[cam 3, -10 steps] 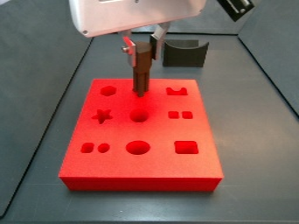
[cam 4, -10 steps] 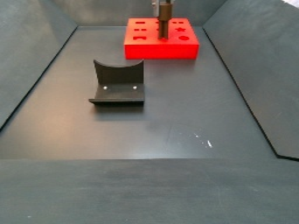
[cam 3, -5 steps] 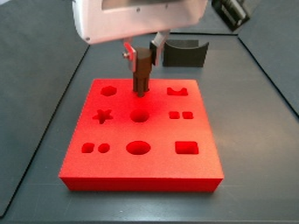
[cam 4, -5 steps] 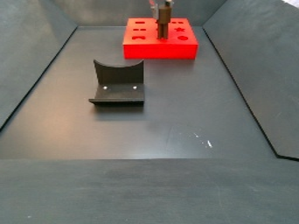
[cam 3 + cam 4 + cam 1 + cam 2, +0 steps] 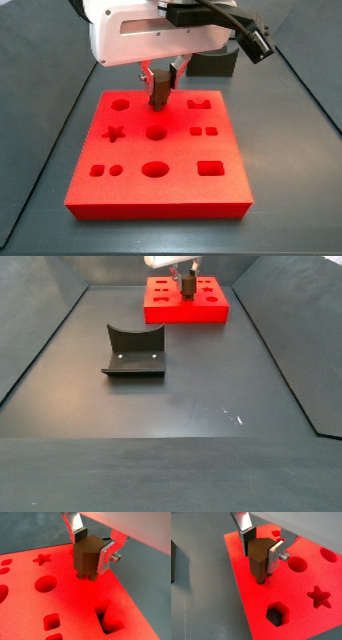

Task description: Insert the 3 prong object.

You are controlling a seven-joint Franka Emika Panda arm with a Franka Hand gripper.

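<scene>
My gripper (image 5: 160,78) is shut on the 3 prong object (image 5: 158,92), a slim dark brown peg held upright between the silver fingers (image 5: 105,556). It shows in both wrist views (image 5: 85,559) (image 5: 258,562) and small in a side view (image 5: 189,283). The peg stands over the back row of the red block (image 5: 160,195), between a hexagonal hole (image 5: 123,103) and a notched hole (image 5: 201,103). Its prongs (image 5: 83,576) are partly sunk into the red block (image 5: 258,609). I cannot tell how deep they sit.
The red block (image 5: 187,314) has several other shaped holes, among them a star (image 5: 116,132) and a square (image 5: 213,168). A dark grey curved holder (image 5: 134,351) stands on the dark floor away from the block. Sloping dark walls bound the floor.
The gripper has come down with the peg. The peg's lower end stays at the same spot in the block's back row.
</scene>
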